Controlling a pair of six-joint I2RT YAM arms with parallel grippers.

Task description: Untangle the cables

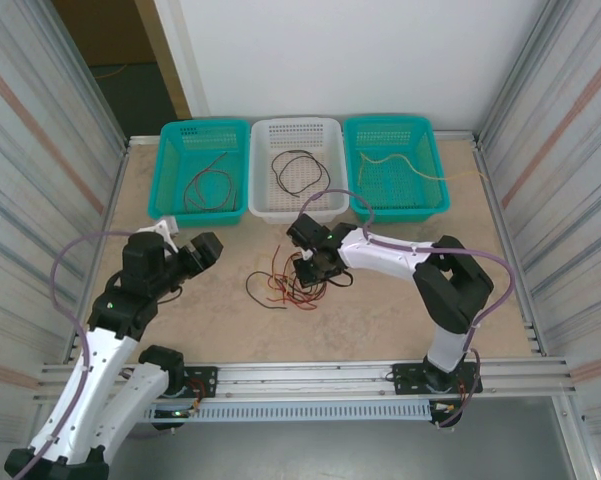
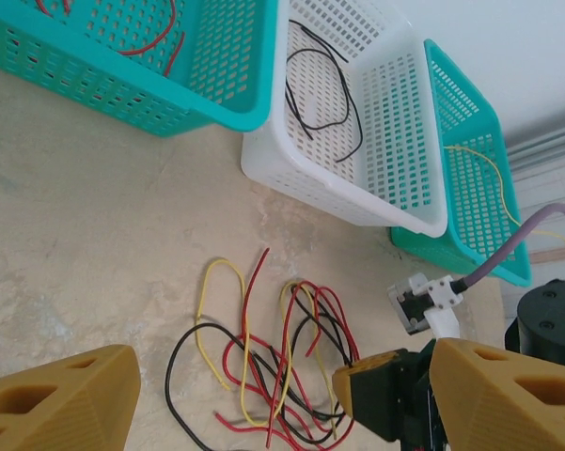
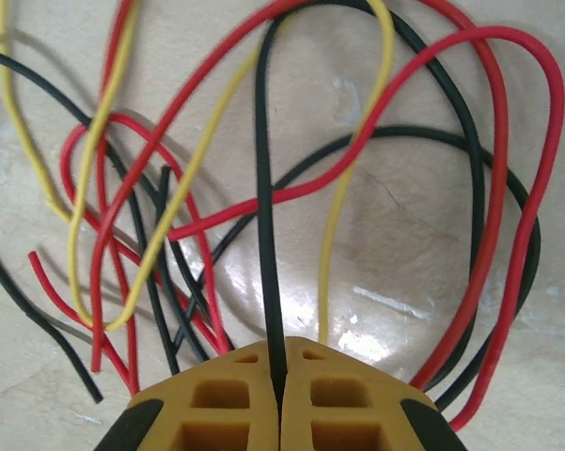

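Observation:
A tangle of thin red, black and yellow cables (image 1: 288,285) lies on the table in front of the baskets. My right gripper (image 1: 310,268) sits at its right edge, shut on a black cable (image 3: 266,235) that runs straight out between the yellow fingertips (image 3: 235,376). Red and yellow cables (image 3: 122,188) loop around it on the table. My left gripper (image 1: 185,262) hovers left of the tangle, open and holding nothing; its two fingers (image 2: 56,399) frame the cable tangle (image 2: 273,366).
Three baskets stand at the back: a teal basket (image 1: 170,170) with a red cable, a white basket (image 1: 260,205) with a black cable, and a teal basket (image 1: 440,195) with a yellow cable. Metal walls close both sides.

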